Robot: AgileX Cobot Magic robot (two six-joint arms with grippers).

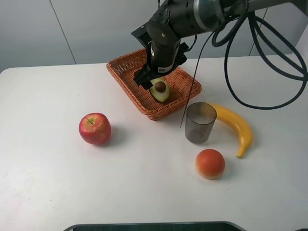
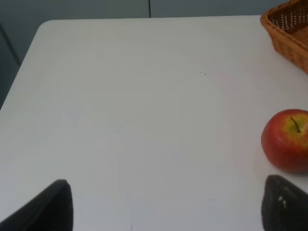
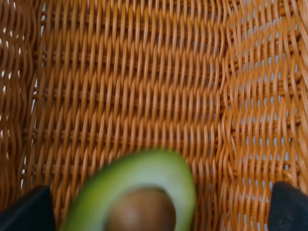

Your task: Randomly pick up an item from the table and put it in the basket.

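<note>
Hovering over basket: right gripper (image 3: 156, 209), carried on the dark right arm (image 1: 185, 19), which is extended in from the upper right of the high view.
Right fingers (image 3: 24, 211): spread wide, seen at two opposite corners of the right wrist view. Nothing is gripped, and neither finger is touched by the avocado.
Avocado (image 1: 160, 89): found between and below the spread fingers, inside the basket's outline and toward its near right part. The cut face and brown pit are turned upward. It is blurred in the right wrist view; whether it is resting on the weave or clear of it cannot be told.
Basket (image 1: 122, 72): set on the table (image 1: 48, 183) at the far centre. Its woven floor fills the right wrist view.
Left gripper (image 2: 163, 207): held high over bare tabletop, with its fingers (image 2: 48, 209) wide apart and nothing between them. It is not seen in the high view.
Apple (image 1: 95, 128): stood on the table left of centre, stem up, well apart from the basket. It is seen near one left fingertip in the left wrist view.
Cup (image 1: 200, 122): upright, just in front of the basket's near right corner.
Banana (image 1: 237, 127): laid curved to the right of the cup, its far end passing behind the cup. Contact between the two cannot be told.
Orange fruit (image 1: 210, 163): placed in front of the cup, apart from it and near the banana's tip.
</note>
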